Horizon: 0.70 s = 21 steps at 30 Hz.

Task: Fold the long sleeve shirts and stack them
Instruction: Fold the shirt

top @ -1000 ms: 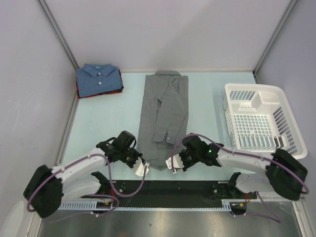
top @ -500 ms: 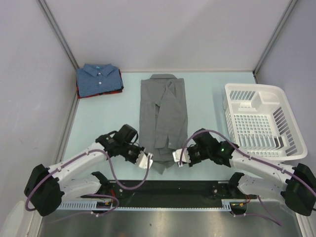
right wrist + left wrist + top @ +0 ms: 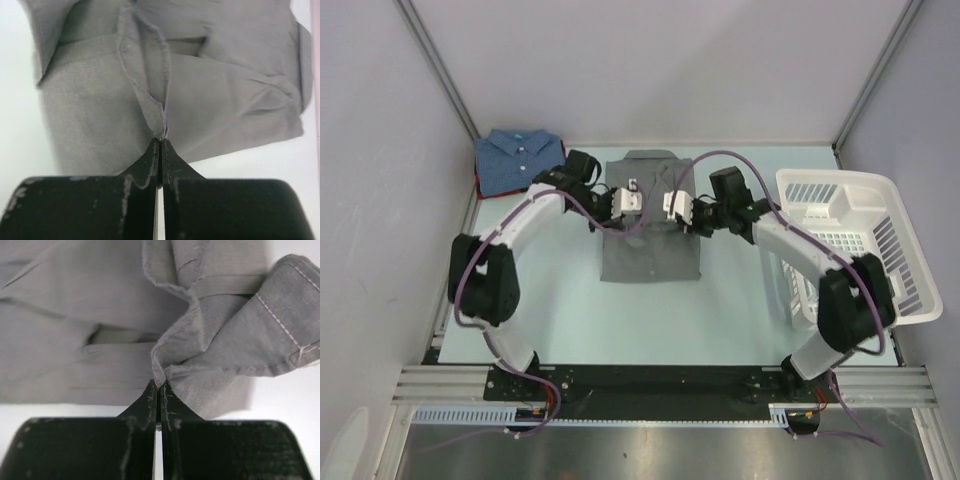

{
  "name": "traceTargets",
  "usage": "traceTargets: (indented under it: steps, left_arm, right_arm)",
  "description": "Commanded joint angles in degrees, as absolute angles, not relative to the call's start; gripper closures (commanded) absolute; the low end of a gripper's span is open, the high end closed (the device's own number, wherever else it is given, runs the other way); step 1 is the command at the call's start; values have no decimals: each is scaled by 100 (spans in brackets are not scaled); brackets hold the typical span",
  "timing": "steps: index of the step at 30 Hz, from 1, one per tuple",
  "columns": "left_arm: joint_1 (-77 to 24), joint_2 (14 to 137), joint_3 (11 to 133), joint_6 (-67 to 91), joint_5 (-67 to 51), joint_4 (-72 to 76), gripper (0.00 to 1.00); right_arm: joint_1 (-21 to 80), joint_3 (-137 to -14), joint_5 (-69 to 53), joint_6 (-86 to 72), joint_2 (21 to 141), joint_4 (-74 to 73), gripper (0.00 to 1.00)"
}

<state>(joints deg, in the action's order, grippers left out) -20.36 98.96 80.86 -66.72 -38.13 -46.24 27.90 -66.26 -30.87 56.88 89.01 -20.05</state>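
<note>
Table (image 3: pixel 540 290): left claw (image 3: pixel 158 385), right claw (image 3: pixel 159 141) pinch grey shirt (image 3: pixel 650 255); red shirt (image 3: pixel 478 186) near-hidden under blue shirt (image 3: pixel 515 160).

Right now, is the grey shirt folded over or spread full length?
Folded over: the grey shirt lies as a short doubled block, left gripper and right gripper pinching cloth over its middle.

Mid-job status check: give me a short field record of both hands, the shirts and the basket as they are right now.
left hand: shut, pinching an edge of the grey shirt
right hand: shut, pinching another edge of the same shirt
grey shirt: doubled over at table centre, pinched edges held over its middle
blue shirt: folded, far left corner, apart from both hands
basket: white, right side, no shirt visible inside
fold: not yet released
</note>
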Motion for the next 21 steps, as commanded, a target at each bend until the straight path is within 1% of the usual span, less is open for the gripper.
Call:
traceTargets:
  steps: [1,2,6,11,14,15,16,17,18,19,20,21]
  left_arm:
    - [-1828,10862,9113,-6249,-3772,-4755,100]
    - [-1793,11194,9349,-6232,-3736,-4711,100]
    - [-1696,11775,9799,-6144,-3481,-4378,100]
    - [-1644,12243,10300,-5915,-3270,-4219,99]
    - [-1626,12331,10345,-5687,-3112,-4070,98]
    - [-1626,12348,10345,-5626,-3042,-4052,98]
    - [-1626,12383,10336,-5590,-2963,-4052,98]
    - [-1609,12392,10336,-5546,-2892,-4043,92]
    - [-1591,12393,10336,-5372,-2761,-4008,86]
    - [-1521,12332,10319,-5240,-2725,-3973,76]
    - [-1468,12279,10318,-5056,-2699,-3929,63]
    - [-1398,12200,10318,-4662,-2794,-3885,56]
  right_arm:
    - [2417,-7496,-3261,6020,10017,-1653,100]
    - [2382,-7758,-3217,6038,10437,-1583,100]
    - [2277,-8321,-3015,5889,11195,-1275,100]
    - [2224,-8482,-2822,5784,11479,-1020,100]
    - [2224,-8464,-2699,5617,11522,-809,100]
    - [2224,-8464,-2646,5581,11531,-722,97]
    - [2224,-8473,-2489,5451,11549,-677,91]
    - [2224,-8473,-2392,5371,11531,-590,84]
    - [2232,-8490,-2269,5231,11540,-458,66]
    - [2232,-8629,-1946,5090,11488,-422,56]
    - [2215,-8718,-1786,4689,11453,-422,48]
    - [2197,-8849,-1636,4484,11417,-552,37]
